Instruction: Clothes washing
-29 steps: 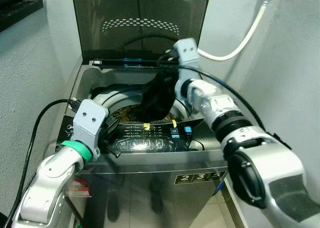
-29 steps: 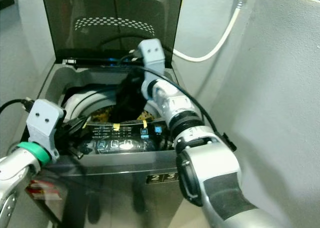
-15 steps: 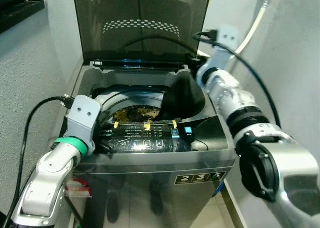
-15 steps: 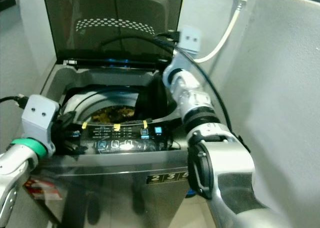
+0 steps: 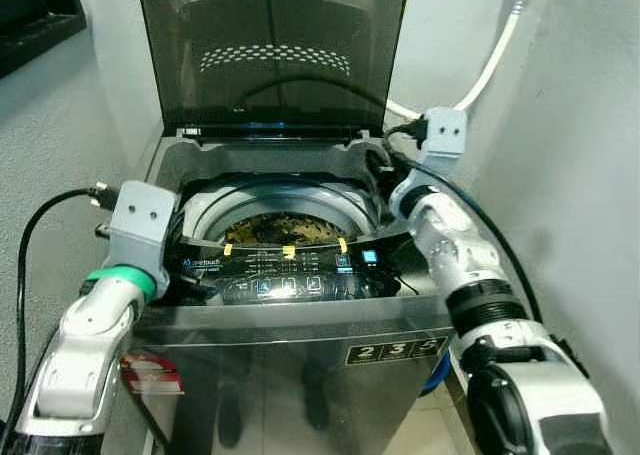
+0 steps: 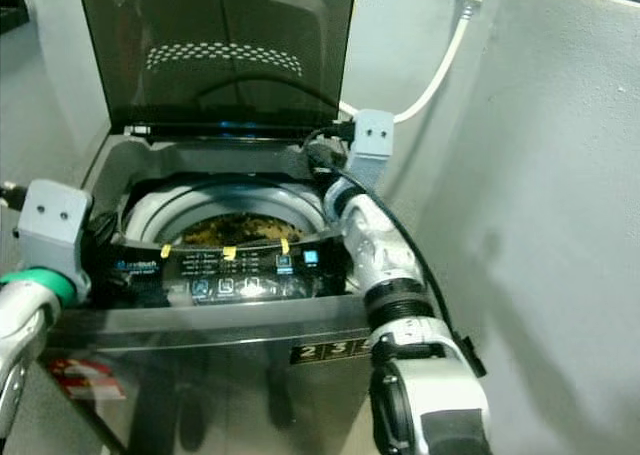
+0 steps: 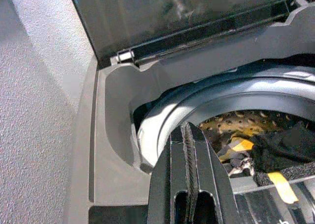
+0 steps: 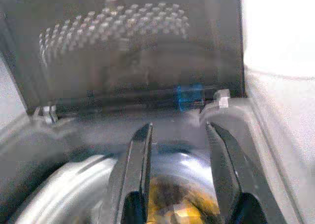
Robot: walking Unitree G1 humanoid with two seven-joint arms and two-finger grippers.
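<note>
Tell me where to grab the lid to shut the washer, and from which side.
Take the lid at its free top edge, reaching from the front. It stands upright, hinged along the back of the washing machine, so the top edge swings farthest. The right tool, fingers apart, is nearer; the left tool is shut.

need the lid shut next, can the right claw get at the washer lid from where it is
Probably yes: the right claw is open at the tub's back right, facing the raised lid, with nothing between them.
</note>
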